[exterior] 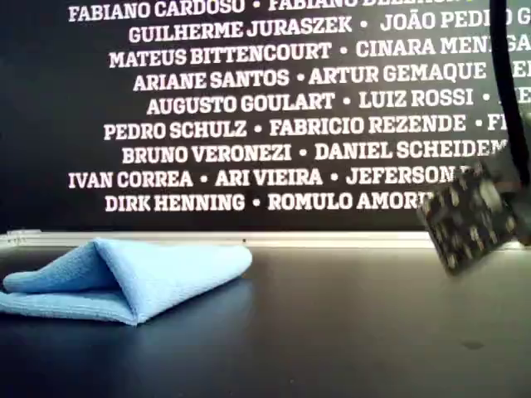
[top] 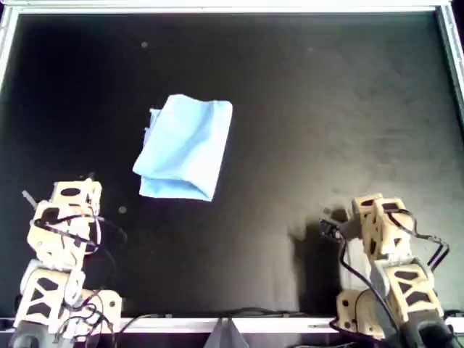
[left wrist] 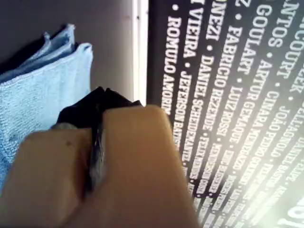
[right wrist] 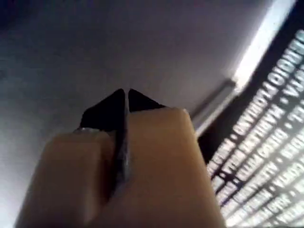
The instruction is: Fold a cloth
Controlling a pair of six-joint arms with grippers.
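Note:
The sky-blue cloth [top: 185, 145] lies folded over on the black table, left of centre in the overhead view. In the exterior view it [exterior: 124, 278] is a low folded wedge at the left. In the first wrist view the cloth [left wrist: 38, 104] lies just beyond my first gripper [left wrist: 99, 95], which is shut and empty and does not touch it. The first arm [top: 65, 217] sits at the overhead view's lower left. My second gripper [right wrist: 124, 95] is shut and empty over bare table. Its arm [top: 380, 232] is at the overhead view's lower right.
A white rail [top: 217, 9] borders the table's far edge, with side rails [top: 453, 51]. Behind it stands a black wall with white printed names [exterior: 249, 108]. A blurred arm part [exterior: 469, 220] fills the exterior view's right. Cables [top: 109, 319] trail at the arm bases.

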